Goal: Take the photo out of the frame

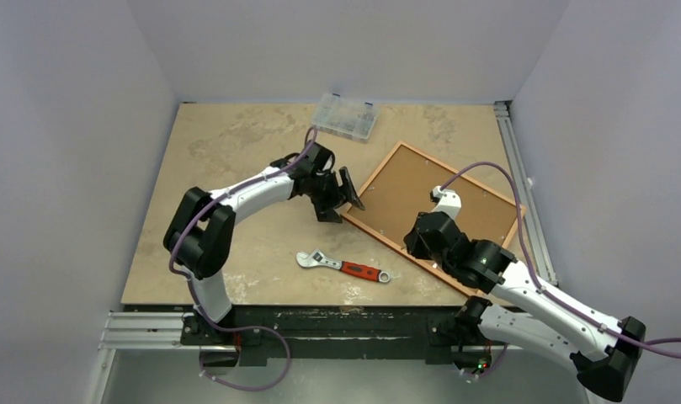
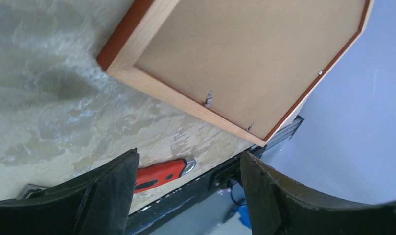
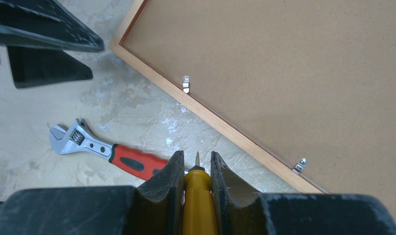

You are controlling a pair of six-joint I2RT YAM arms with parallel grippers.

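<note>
Lying flat: thin rectangular wooden frame

Thin red-orange wooden frame, lying face down, askew

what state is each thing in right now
frame: lying face down, backing board in place
photo: hidden under the board, not out
wrench: lying flat, untouched
clear box: looks shut
left gripper: open, empty
right gripper: shut on yellow-handled tool
</note>
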